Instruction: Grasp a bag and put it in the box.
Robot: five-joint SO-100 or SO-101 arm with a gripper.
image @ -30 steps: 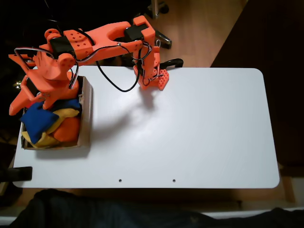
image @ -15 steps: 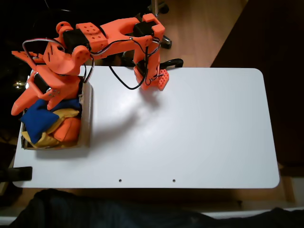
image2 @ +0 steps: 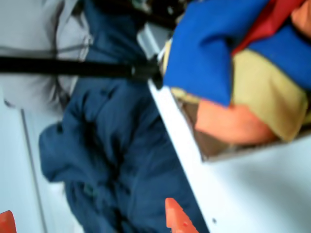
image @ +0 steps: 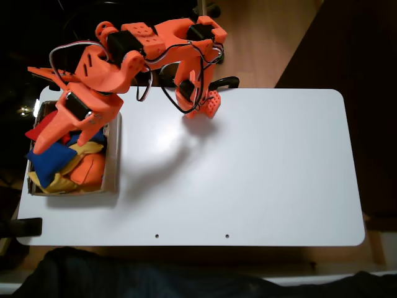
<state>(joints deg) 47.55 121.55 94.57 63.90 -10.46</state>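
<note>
Fingertips first: in the wrist view two orange 3D-printed finger tips poke up from the bottom edge, well apart with nothing between them, so the orange two-finger gripper (image2: 90, 221) looks wide open and empty.

Going outward from there, in the fixed view the gripper (image: 53, 133) hangs over the upper-left part of the small brown cardboard box (image: 113, 162) at the left end of the white table (image: 260, 167). The royal-blue fabric beanbag (image: 51, 159) lies inside the box on top of the pile, just below and slightly left of the finger tips in that view, apparently not touching them. It's slumped over a yellow beanbag (image: 85, 150) and an orange beanbag (image: 90, 171), with a red beanbag (image: 38, 131) peeking out by the gripper. Wrist view shows the same blue bag (image2: 209, 53) up top.

My read: the bag is already dropped, so the arm mostly just needs to lift clear.
</note>
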